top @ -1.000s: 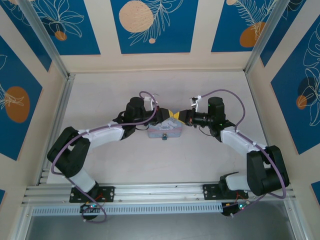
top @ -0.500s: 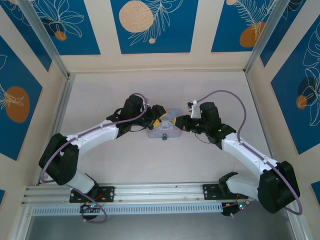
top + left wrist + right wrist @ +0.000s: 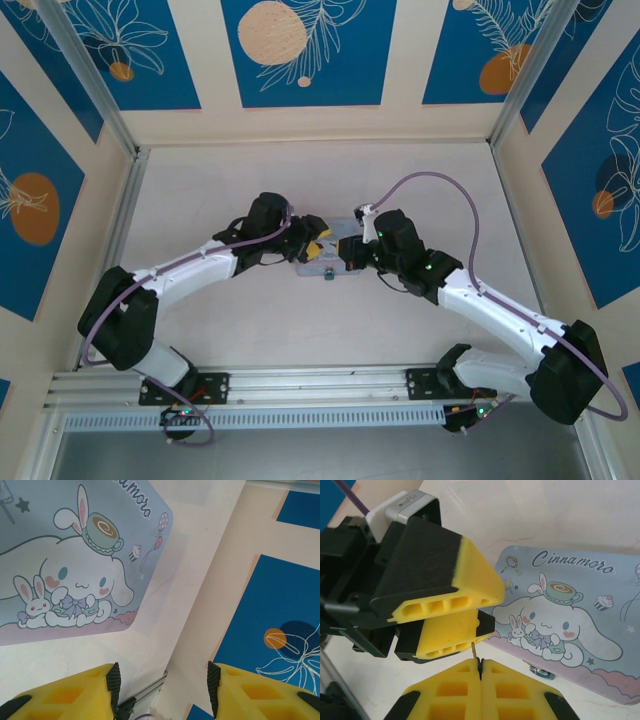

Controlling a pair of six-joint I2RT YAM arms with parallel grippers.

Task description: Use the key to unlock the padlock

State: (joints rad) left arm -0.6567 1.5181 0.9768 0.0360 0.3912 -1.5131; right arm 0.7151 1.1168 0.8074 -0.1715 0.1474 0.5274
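Note:
The pale blue tin (image 3: 570, 605) with a white cartoon character lies flat on the table. The padlock (image 3: 540, 671), tiny and bluish, hangs at the tin's near edge; from above the padlock (image 3: 328, 276) is a dark speck. My right gripper (image 3: 480, 672) is shut on the key (image 3: 474, 650), whose thin blade sticks up from between its pads. My left gripper (image 3: 494, 610) hovers just beyond the key tip, open. In the left wrist view the left gripper (image 3: 164, 685) holds nothing and the tin (image 3: 75, 555) lies ahead. From above, left gripper (image 3: 318, 243) and right gripper (image 3: 350, 258) meet over the tin (image 3: 333, 263).
Cream walls with blue floral panels (image 3: 305, 50) enclose the pale table (image 3: 200, 180). An aluminium rail (image 3: 300, 385) runs along the near edge by the arm bases. Purple cables (image 3: 440, 190) loop above the right arm.
The left gripper has opened from nearly shut. The right arm has shifted a little, keeping its shut gripper over the tin's right end. The left arm has lowered and drawn back to the left.

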